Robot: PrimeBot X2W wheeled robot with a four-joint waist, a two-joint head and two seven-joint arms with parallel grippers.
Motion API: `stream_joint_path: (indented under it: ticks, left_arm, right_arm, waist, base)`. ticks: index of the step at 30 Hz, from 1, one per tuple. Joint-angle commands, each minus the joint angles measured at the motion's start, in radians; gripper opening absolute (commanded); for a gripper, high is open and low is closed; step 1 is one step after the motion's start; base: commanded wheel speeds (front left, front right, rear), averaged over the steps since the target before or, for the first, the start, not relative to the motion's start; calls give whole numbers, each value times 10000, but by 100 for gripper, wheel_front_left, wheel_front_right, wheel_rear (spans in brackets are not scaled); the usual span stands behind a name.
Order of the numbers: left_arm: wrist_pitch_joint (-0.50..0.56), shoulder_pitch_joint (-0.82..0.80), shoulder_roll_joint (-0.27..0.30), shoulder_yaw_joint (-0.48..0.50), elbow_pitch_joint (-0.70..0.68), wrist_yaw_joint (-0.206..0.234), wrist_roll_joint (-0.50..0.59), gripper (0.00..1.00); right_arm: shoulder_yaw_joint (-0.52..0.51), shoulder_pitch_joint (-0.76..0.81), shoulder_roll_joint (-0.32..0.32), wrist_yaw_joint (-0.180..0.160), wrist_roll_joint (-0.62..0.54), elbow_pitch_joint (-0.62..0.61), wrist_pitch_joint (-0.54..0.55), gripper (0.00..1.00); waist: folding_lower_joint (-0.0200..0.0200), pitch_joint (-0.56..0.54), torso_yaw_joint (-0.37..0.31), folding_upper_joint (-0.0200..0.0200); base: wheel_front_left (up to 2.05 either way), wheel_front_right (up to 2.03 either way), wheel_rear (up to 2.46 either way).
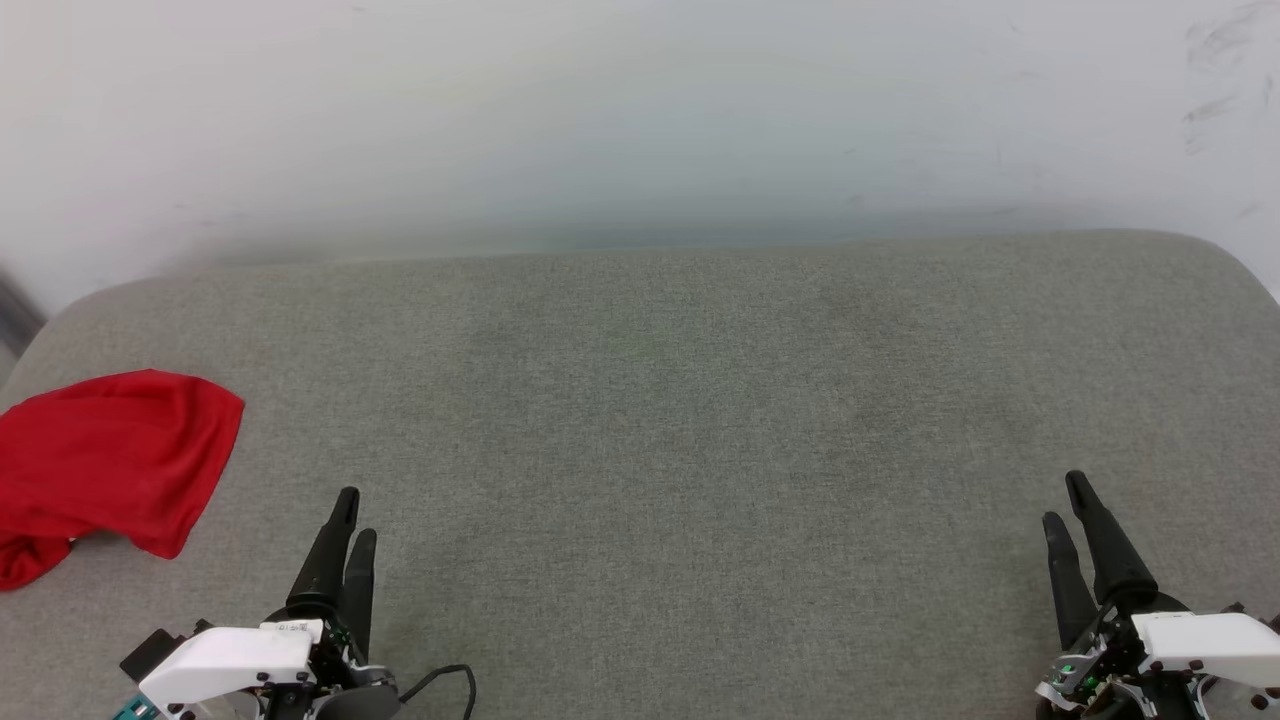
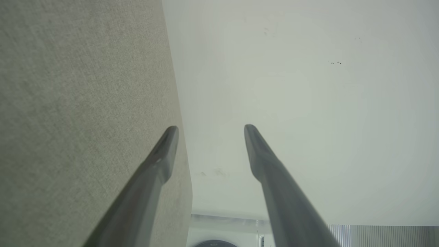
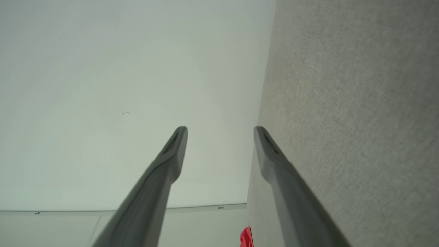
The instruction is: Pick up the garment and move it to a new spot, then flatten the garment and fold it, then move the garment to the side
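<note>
Left gripper (image 2: 211,127): fingers spread wide, nothing between them, nothing touched. Right gripper (image 3: 220,128): same, wide apart and empty. Both sit low over the near edge of the grey pad (image 1: 660,420), which has a woven, felt-like cover and rounded corners. Garment (image 1: 110,450) is a thin red jersey in a loose, rumpled bundle at the pad's far-left edge, near the left gripper and well apart from the right. Scuffed white wall (image 1: 640,110) behind.

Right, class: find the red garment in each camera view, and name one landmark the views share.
Head view: red garment, crumpled at the left edge on the grey fabric surface.
Left wrist view: grey fabric surface left, white wall right.
Right wrist view: a sliver of it at the bottom edge.
Shared landmark: the surface's edge against the white wall.
</note>
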Motion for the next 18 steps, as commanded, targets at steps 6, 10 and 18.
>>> stream_joint_path:
  ticks: [6, 10, 18]
  left_arm:
    - [-382, -45, 19, 155, -412, 47, 925, 100]
    - [-567, -57, 20, 245, -665, 276, 1748, 100]
    - [-913, 103, 22, 55, -1304, 879, 3591, 100]
  right_arm:
    - [-5, -117, -7, 15, -1233, -437, -382, 100]
    - [9, -69, -7, 15, -2189, -732, -567, 100]
    - [43, 48, -6, 16, -4017, -1249, -913, 100]
  waist:
    - [0, 21, -9, -1]
    - [0, 38, -7, -1]
    - [0, 52, 4, -1]
  base:
    - [0, 0, 0]
    - [0, 0, 0]
    - [0, 0, 0]
